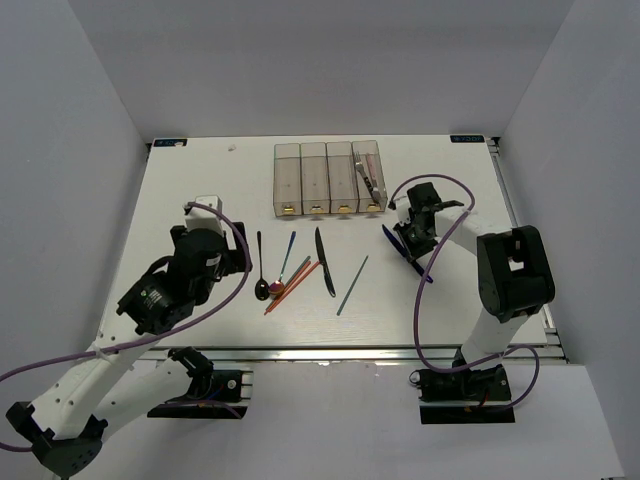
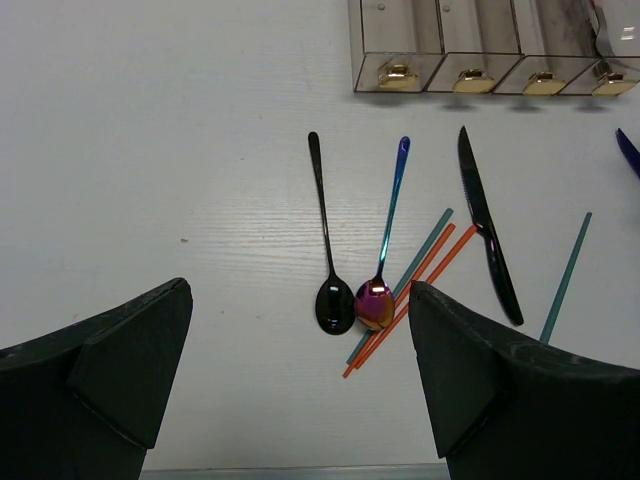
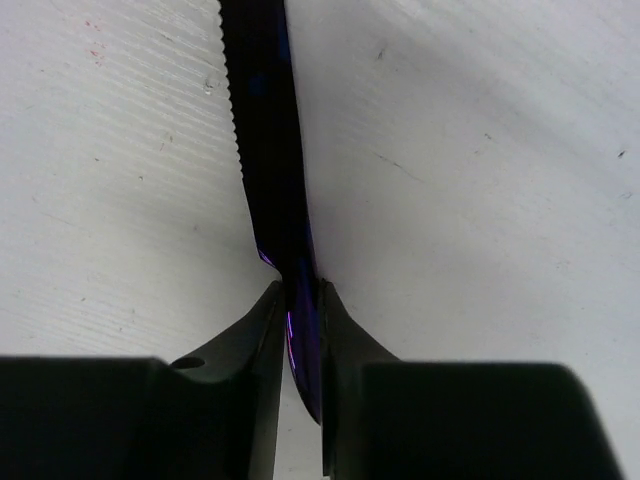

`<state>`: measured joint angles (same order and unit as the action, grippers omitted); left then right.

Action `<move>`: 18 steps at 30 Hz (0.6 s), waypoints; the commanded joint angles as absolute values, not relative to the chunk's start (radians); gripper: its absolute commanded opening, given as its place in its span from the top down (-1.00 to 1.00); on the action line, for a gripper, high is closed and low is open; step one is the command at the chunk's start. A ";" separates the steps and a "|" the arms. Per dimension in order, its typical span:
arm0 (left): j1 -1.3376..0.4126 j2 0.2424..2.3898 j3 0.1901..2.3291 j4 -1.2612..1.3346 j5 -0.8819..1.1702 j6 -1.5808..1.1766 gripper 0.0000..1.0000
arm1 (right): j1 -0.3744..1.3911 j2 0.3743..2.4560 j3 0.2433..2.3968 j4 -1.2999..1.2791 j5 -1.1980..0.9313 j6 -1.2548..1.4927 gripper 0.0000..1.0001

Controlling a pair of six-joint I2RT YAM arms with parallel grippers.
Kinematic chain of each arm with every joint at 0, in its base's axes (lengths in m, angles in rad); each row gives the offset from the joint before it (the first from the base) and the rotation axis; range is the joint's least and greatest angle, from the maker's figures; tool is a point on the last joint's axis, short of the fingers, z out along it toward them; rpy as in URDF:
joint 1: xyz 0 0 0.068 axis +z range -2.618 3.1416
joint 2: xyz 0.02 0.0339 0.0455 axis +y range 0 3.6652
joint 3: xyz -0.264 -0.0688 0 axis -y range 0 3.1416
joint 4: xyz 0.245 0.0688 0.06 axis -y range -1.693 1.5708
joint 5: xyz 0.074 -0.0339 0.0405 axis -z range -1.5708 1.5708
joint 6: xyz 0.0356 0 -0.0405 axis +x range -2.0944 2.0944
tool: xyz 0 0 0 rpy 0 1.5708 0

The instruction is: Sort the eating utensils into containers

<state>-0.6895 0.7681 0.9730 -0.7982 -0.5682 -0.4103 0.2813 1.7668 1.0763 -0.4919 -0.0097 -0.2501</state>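
My right gripper is shut on a dark blue knife lying on the table, its fingers pressed against both sides; from above the knife sits right of the containers. My left gripper hangs open above the table, just short of a black spoon and a blue iridescent spoon. Orange chopsticks, a black knife and a teal chopstick lie to their right. The rightmost bin holds a pale utensil.
The four joined bins stand at the back centre with yellow tabs facing the arms. White walls enclose the table on three sides. The right arm's purple cable loops over the table near the blue knife.
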 commanded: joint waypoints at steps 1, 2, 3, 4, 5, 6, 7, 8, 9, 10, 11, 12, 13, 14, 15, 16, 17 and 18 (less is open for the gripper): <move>-0.690 0.735 0.947 -0.762 -0.601 -0.400 -0.96 | 0.288 1.829 1.016 -0.535 0.055 -0.227 0.71; -0.690 0.727 0.939 -0.759 -0.607 -0.400 -0.96 | 0.297 1.829 1.011 -0.535 0.084 -0.215 0.72; -0.690 0.721 0.933 -0.758 -0.614 -0.405 -0.96 | 0.304 1.825 1.003 -0.540 0.109 -0.215 0.83; -0.690 0.704 0.919 -0.755 -0.615 -0.405 -0.96 | 0.320 1.816 0.994 -0.537 0.106 -0.215 0.86; -0.690 0.693 0.910 -0.750 -0.617 -0.406 -0.96 | 0.330 1.810 0.983 -0.535 0.107 -0.206 0.91; -0.690 0.686 0.904 -0.744 -0.626 -0.413 -0.96 | 0.340 1.806 0.979 -0.538 0.110 -0.201 1.00; -0.690 0.674 0.904 -0.752 -0.630 -0.417 -0.96 | 0.357 1.790 0.973 -0.537 0.110 -0.193 1.00; -0.690 0.670 0.905 -0.752 -0.638 -0.419 -0.96 | 0.365 1.780 0.960 -0.538 0.098 -0.174 1.00; -0.690 0.666 0.902 -0.753 -0.659 -0.425 -0.96 | 0.371 1.764 0.953 -0.538 0.094 -0.158 1.00; -0.690 0.663 0.902 -0.756 -0.670 -0.428 -0.96 | 0.380 1.728 0.945 -0.537 0.095 -0.138 1.00; -0.690 0.657 0.900 -0.758 -0.684 -0.433 -0.96 | 0.382 1.706 0.937 -0.534 0.086 -0.120 1.00; -0.690 0.650 0.896 -0.756 -0.695 -0.439 -0.96 | 0.383 1.683 0.927 -0.531 0.057 -0.085 1.00; -0.690 0.644 0.891 -0.749 -0.719 -0.442 -0.96 | 0.382 1.634 0.922 -0.517 0.051 -0.066 1.00; -0.690 0.631 0.881 -0.746 -0.732 -0.445 -0.97 | 0.382 1.609 0.920 -0.512 0.031 -0.049 1.00; -0.690 0.624 0.876 -0.742 -0.741 -0.452 -0.96 | 0.382 1.588 0.919 -0.512 0.014 -0.023 1.00; -0.690 0.618 0.871 -0.738 -0.753 -0.456 -0.96 | 0.382 1.542 0.917 -0.503 0.009 -0.011 1.00; -0.690 0.614 0.868 -0.738 -0.758 -0.459 -0.96 | 0.382 1.522 0.917 -0.505 0.009 -0.006 1.00; -0.690 0.608 0.865 -0.736 -0.762 -0.465 -0.96 | 0.382 1.507 0.919 -0.506 -0.027 0.020 1.00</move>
<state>-0.6895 0.6228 0.8768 -0.7547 -0.7074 -0.4427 0.3817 1.5875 0.9123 -0.4961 0.0414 -0.0643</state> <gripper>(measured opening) 0.981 0.189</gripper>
